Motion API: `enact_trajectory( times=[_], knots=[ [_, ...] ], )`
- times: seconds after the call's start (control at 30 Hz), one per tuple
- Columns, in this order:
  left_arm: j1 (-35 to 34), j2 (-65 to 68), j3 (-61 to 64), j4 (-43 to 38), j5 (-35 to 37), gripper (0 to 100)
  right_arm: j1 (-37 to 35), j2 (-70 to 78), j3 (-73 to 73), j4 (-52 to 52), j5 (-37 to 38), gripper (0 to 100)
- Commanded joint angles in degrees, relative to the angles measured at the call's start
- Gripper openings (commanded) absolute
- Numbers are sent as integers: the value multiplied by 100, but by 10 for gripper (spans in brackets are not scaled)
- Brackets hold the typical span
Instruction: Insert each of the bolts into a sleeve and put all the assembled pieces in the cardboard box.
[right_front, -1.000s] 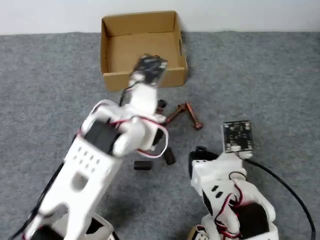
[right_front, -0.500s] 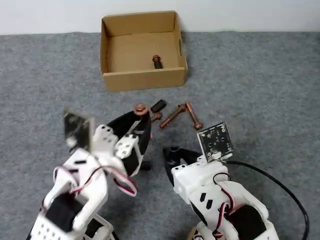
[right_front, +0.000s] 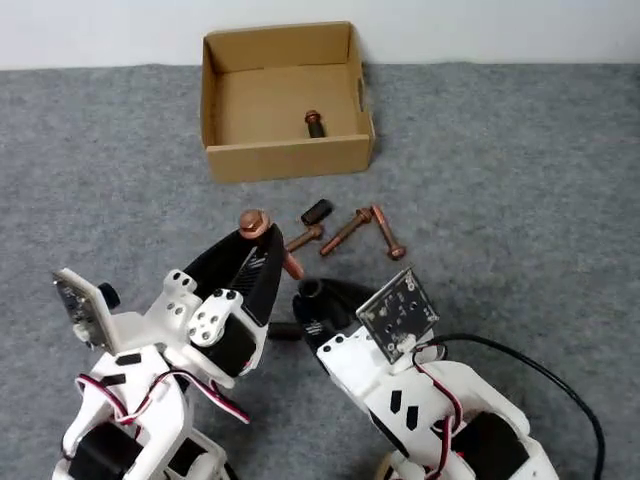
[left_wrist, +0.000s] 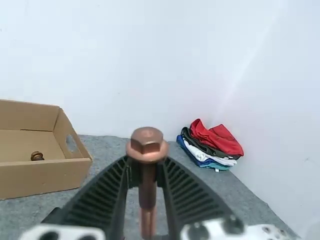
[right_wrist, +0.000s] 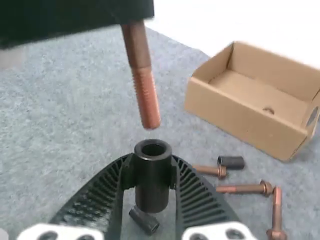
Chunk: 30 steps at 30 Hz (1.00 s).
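Grey carpet (right_front: 500, 150) under left claw (left_wrist: 146, 169) tight on bolt (left_wrist: 146, 145), right claw (right_wrist: 151, 162) on half-hidden sleeve (right_wrist: 151, 190).

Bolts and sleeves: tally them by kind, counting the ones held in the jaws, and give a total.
Bolts: 4 (three loose, one in the left jaws)
Sleeves: 4 (three loose, one in the right jaws)
Assembled piece in the box: 1
Total: 9

White plastic left arm (right_front: 150, 385), white right arm (right_front: 430, 405), black ribbed fingers (left_wrist: 100, 195), red and white cables (right_front: 232, 402), wrist circuit boards (right_front: 400, 310)
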Motion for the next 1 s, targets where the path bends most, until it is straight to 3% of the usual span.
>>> enact_trajectory(
  times=[0.0, 0.2, 0.43, 0.97],
  knots=[
    [53, -70, -40, -167, 44, 4, -66, -4, -70, -207, 105, 8],
    [492, -44, -22, -18, 44, 4, -66, -4, -79, -207, 273, 8],
    [492, -26, 4, 193, 0, 4, -48, -4, -149, -207, 299, 8],
    [527, -26, 620, 879, -1565, 19, -40, -4, -237, -207, 308, 8]
  ],
)
